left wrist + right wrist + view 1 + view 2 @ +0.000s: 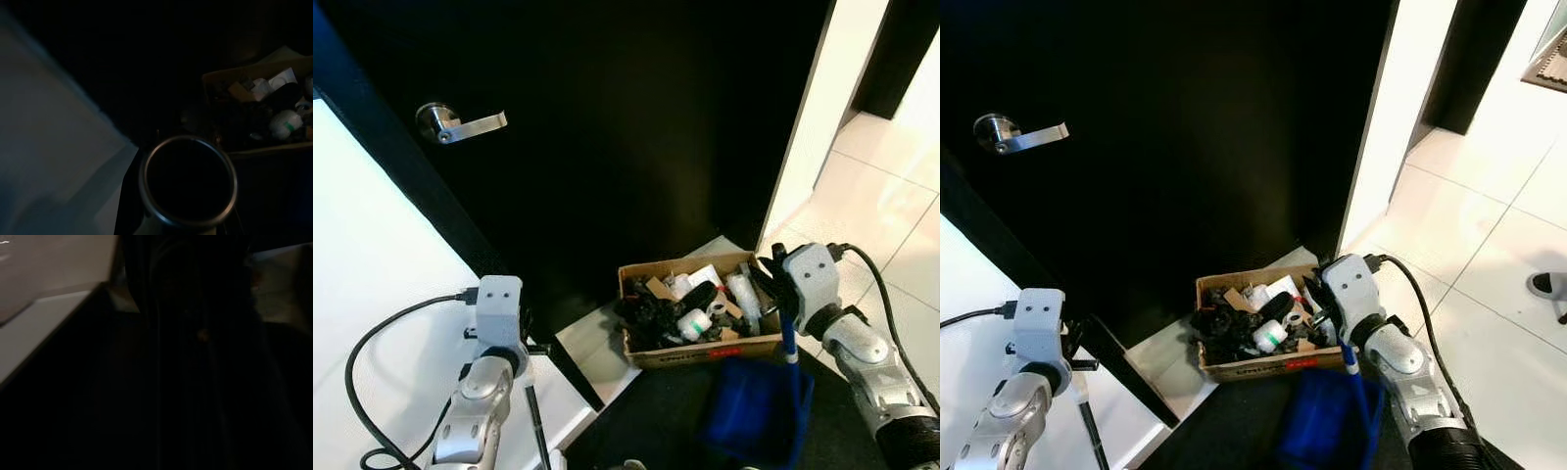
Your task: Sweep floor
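Blue plastic dustpan [749,411] nearest, low on dark floor, its thin blue upright handle [790,343] rising to right gripper [781,299]; grip state cannot tell, fingers hidden.

Left gripper [536,421] at lower left, near thin black rod [538,431]; whether clenched or released cannot tell.

Just beyond dustpan, open brown cardboard box [700,351] packed with black and white rubbish.

Behind box, black door [607,147] with silver lever handle [460,123]. White tiled floor [891,215] to right.
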### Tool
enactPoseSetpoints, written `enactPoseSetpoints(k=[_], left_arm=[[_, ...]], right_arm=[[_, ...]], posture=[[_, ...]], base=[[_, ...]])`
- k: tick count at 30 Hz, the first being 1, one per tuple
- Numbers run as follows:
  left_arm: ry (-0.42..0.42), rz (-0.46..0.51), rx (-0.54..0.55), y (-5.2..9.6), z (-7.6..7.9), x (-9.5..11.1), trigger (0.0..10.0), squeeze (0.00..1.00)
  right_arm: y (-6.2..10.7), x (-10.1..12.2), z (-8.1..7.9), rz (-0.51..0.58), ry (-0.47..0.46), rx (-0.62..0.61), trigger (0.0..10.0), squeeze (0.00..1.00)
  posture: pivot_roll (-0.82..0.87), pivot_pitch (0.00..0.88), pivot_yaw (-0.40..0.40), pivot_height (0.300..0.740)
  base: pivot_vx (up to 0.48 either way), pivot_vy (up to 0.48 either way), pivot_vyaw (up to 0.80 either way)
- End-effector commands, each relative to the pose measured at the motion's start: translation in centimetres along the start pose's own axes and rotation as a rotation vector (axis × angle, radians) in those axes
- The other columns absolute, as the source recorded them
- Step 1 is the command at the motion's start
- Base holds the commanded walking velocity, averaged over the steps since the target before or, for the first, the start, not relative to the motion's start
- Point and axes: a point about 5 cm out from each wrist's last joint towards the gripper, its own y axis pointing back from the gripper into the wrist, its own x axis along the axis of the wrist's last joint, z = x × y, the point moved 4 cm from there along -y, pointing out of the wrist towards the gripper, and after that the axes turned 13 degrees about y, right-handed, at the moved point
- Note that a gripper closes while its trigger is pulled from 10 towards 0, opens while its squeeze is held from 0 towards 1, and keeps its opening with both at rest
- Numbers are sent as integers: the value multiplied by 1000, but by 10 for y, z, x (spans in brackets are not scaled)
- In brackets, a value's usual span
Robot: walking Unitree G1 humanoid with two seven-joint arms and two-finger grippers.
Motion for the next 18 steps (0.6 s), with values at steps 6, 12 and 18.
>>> enactPoseSetpoints(k=[6,12,18], left_arm=[[-18,-1,37,4,-10,-2,10000,0],[-18,-2,31,3,-8,-1,10000,0],[-17,-2,32,4,-8,-2,10000,0]], right_arm=[[-1,37,55,151,250,-319,10000,0],[-2,38,49,161,235,-319,10000,0],[1,55,1,269,-114,-183,10000,0]], posture=[[54,176,117,740],[48,182,124,740],[46,181,118,740]], base=[[0,0,0],[0,0,0],[0,0,0]])
